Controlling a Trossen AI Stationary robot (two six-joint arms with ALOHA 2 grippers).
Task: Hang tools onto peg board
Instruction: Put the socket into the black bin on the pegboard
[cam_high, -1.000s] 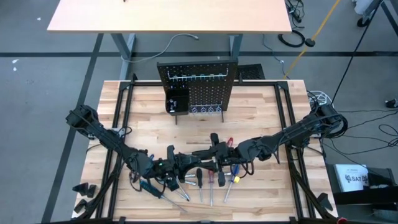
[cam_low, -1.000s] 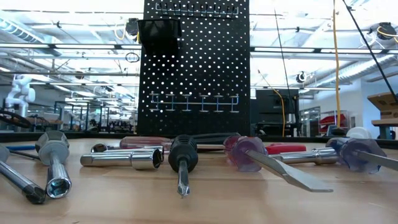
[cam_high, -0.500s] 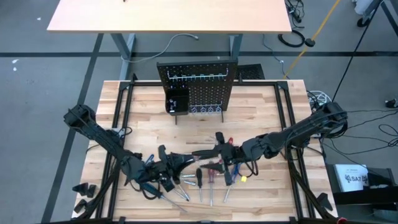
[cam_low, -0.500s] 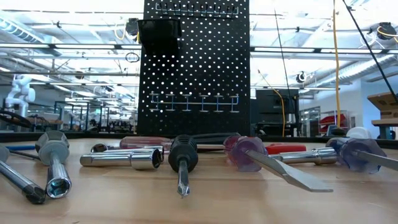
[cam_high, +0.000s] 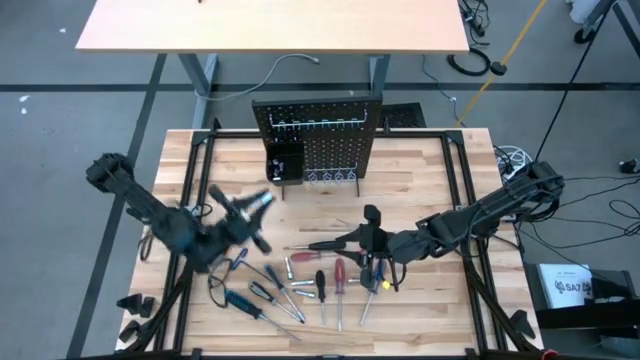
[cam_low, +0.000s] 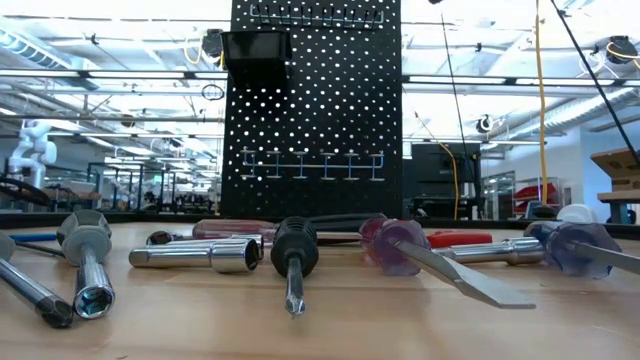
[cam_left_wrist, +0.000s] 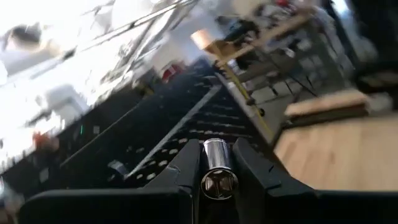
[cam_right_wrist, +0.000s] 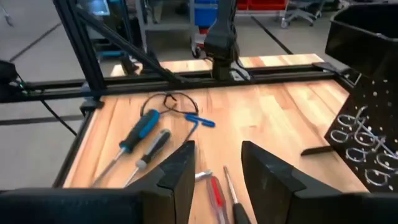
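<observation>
My left gripper (cam_high: 258, 203) is raised over the table's left half and pointed toward the black peg board (cam_high: 318, 140), shut on a silvery socket (cam_left_wrist: 217, 169). The board stands upright at the table's far edge with metal hooks (cam_low: 312, 163) and a small black bin (cam_high: 283, 162). The other tools, red-, blue- and black-handled screwdrivers (cam_high: 320, 285), lie flat on the tabletop near its front. My right gripper (cam_right_wrist: 217, 152) hovers above them, open and pointing toward the table's left, with nothing between its fingers. My left gripper pinches the socket's round sides (cam_left_wrist: 205, 163) between its two fingers. The socket lies along the fingers, with one end (cam_left_wrist: 214, 149) reaching just past their tips. The fingers come roughly level, slanting toward the far right. The socket is lifted clear of the table.
Black frame rails (cam_high: 190, 190) run along the table's left and right sides. A blue-handled screwdriver (cam_right_wrist: 134, 134) and thin wire pieces (cam_right_wrist: 171, 102) lie at the left of the tool pile. Bare wood (cam_high: 420, 190) stretches between the pile and the board.
My left gripper has risen from the tool pile and swung toward the table's left and far side with the socket, rolling as it went, so the socket is now lifted clear. My right gripper has drawn back a little toward the table's right edge.
</observation>
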